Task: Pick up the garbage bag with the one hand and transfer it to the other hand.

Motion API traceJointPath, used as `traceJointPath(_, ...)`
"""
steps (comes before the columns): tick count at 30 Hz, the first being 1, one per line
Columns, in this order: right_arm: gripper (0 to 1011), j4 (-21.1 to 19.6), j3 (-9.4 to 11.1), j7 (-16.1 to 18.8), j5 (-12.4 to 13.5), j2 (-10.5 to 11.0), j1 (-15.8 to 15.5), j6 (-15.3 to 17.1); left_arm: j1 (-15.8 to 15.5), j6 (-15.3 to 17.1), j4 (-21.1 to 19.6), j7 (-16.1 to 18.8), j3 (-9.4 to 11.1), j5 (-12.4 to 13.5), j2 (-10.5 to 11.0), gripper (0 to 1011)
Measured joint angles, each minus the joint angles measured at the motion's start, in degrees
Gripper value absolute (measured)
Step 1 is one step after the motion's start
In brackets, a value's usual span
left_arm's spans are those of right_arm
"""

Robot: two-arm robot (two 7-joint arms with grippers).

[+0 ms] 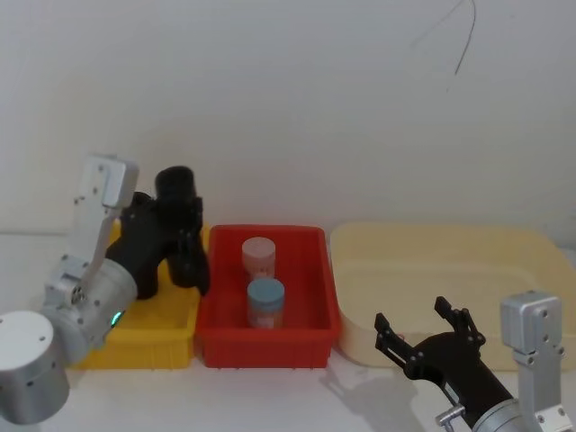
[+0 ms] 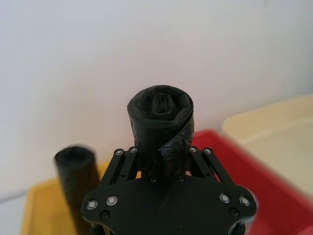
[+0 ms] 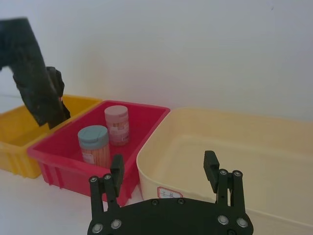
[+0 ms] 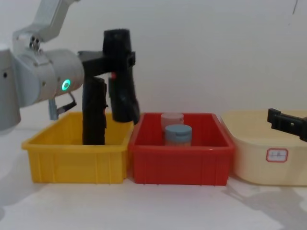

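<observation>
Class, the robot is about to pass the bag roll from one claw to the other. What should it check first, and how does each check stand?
1. Left claw shut on the garbage bag: ok.
2. Right claw open to receive: ok.
3. Right claw near the bag: not ok; it hovers by the cream tub, across the red bin.
4. Bag apart from the slim roll: ok.
5. Bag's lower end above the rim of the yellow bin: cannot tell.
</observation>
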Motion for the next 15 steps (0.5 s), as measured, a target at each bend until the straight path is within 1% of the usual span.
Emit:
traceJointPath(5,1000,0.00,0.00,0.00,0.00,0.00,0.00,0.00,-1.18,0.41,-2.03,-3.36,0.70,-1.29,-0.27,371)
traceJointPath(8,1000,0.00,0.00,0.00,0.00,0.00,0.00,0.00,-1.74,0.46,-2.49,-4.56,1.04,-1.79,-0.45,371)
traceJointPath(15,1000,0.00,0.00,0.00,0.00,0.00,0.00,0.00,-3.76,0.47,-3.01,-8.96,2.69,-3.56,-1.25,371)
